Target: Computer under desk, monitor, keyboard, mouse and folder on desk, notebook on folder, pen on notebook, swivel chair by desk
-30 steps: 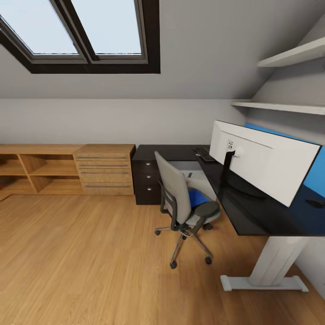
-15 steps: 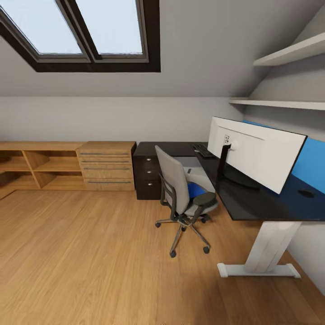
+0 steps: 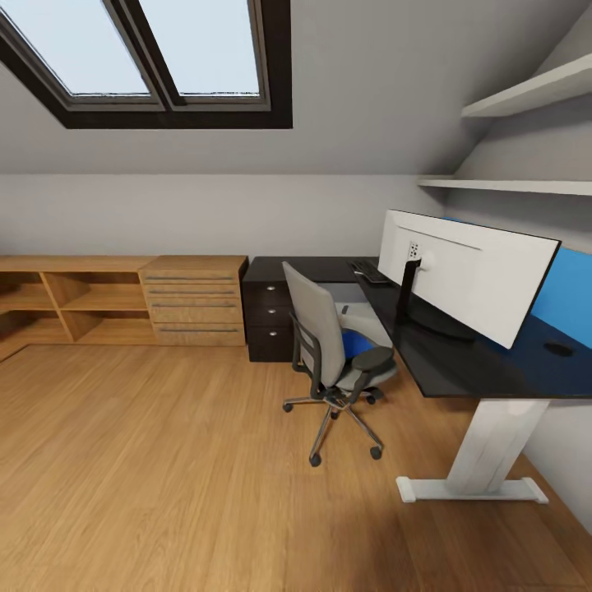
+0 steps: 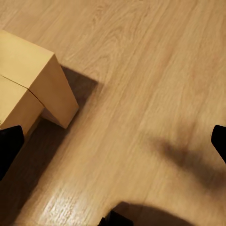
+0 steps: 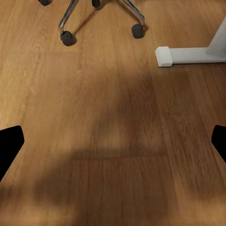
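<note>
The black desk [image 3: 460, 374] runs along the right wall. On it stands the monitor [image 3: 469, 275], its white back toward me. The keyboard [image 3: 370, 272] lies on the desk beyond the monitor. Near the desk's right end is a small black oval [image 3: 559, 349] that looks like the mouse. The grey swivel chair [image 3: 316, 337] stands at the desk with the blue folder [image 3: 355, 344] on its seat. Behind the chair, under the desk, the pale computer [image 3: 359, 316] shows. My left gripper [image 4: 113, 146] and right gripper [image 5: 113, 143] hang open over the floor, holding nothing. The notebook and pen are out of view.
A light wood chest of drawers [image 3: 193, 304] and low shelves [image 3: 74, 308] line the back wall. The desk's white foot [image 5: 188, 55] and the chair's castors [image 5: 67, 37] lie ahead of my right gripper. A pale wooden block [image 4: 35, 87] sits under my left gripper. Wall shelves [image 3: 526, 99] hang above the desk.
The whole picture has shifted a little, so the camera has moved and the desk sits slightly farther off. Chair, monitor and folder stay in place.
</note>
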Controlling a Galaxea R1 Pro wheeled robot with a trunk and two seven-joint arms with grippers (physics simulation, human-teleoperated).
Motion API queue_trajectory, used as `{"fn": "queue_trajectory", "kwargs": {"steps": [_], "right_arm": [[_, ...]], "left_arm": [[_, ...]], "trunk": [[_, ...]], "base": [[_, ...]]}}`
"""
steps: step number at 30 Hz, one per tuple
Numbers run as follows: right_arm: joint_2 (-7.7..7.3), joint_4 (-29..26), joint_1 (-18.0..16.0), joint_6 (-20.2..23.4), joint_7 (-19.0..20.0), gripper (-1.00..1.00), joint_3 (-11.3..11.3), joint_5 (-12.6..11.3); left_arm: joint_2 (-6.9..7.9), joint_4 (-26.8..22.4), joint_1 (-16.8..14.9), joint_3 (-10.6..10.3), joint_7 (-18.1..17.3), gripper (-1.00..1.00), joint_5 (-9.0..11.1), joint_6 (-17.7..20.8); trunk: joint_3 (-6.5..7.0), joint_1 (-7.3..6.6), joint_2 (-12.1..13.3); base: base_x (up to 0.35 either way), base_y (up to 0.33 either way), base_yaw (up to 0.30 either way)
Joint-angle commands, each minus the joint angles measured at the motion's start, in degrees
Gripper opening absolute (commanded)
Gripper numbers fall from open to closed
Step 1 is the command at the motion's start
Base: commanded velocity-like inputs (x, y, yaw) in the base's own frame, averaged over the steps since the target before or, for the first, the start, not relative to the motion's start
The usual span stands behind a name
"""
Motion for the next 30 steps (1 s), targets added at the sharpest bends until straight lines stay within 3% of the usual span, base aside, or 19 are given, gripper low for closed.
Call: {"fn": "queue_trajectory", "kwargs": {"steps": [1,5,17,20,22,23,26,28,29,30], "right_arm": [[0.02,0.03,-0.03,-0.16,0.0,1.0,-0.07,-0.08],[0.02,0.03,-0.03,-0.16,0.0,1.0,-0.07,-0.08],[-0.02,0.01,-0.03,-0.17,0.0,1.0,-0.07,-0.08],[-0.03,0.01,-0.03,-0.22,0.0,1.0,-0.07,-0.08],[-0.08,-0.26,-0.03,-0.19,0.0,1.0,-0.07,-0.06],[-0.09,-0.39,-0.05,-0.18,0.0,1.0,-0.07,-0.07],[0.03,-4.2,-0.53,0.37,-0.11,1.0,-0.14,-0.08],[0.05,-7.08,-1.24,2.54,-0.13,1.0,-0.15,-0.08],[0.04,-10.19,-2.13,6.06,-0.15,1.0,-0.15,-0.08],[0.02,-11.89,-2.67,8.43,-0.15,1.0,-0.15,-0.1]], "left_arm": [[0.06,-0.04,-0.01,0.14,0.03,1.0,-0.03,-0.08],[0.04,-0.06,-0.02,0.14,0.14,1.0,-0.01,-0.06],[-0.1,0.05,-0.03,-0.19,-0.06,1.0,-0.17,2.47],[-0.56,-1.05,-0.03,-0.26,-0.04,1.0,-0.54,8.94],[-1.76,-7.76,-0.06,-0.42,0.14,1.0,-2.38,16.18],[-1.95,-9.73,-0.07,-0.43,0.18,1.0,-3.06,17.87],[-3.27,-23.96,-0.16,-0.52,0.48,1.0,-7.94,31.47],[-4.28,-29.58,-0.71,-0.53,0.6,1.0,-9.16,38.03],[-5.23,-34.38,-1.73,-0.54,0.67,1.0,-9.99,44.26],[-5.67,-36.4,-2.45,-0.54,0.7,1.0,-10.28,47.2]], "trunk": [[-0.05,0.0,-0.02],[-0.05,0.0,-0.02],[-2.2,2.63,-4.84],[-2.74,3.29,-6.04],[-3.1,3.73,-6.84],[-3.28,3.95,-7.24],[-3.82,4.61,-8.45],[-4.18,5.05,-9.25],[-4.36,5.27,-9.65],[-4.54,5.49,-10.05]], "base": [[0.0,0.0,0.0],[0.0,0.0,0.0],[0.0,0.0,0.0],[0.0,0.0,0.0],[0.0,0.0,0.0],[0.0,0.0,0.0],[0.0,0.0,0.0],[0.0,0.0,0.0],[0.0,0.0,0.0],[0.0,0.0,0.0]]}}
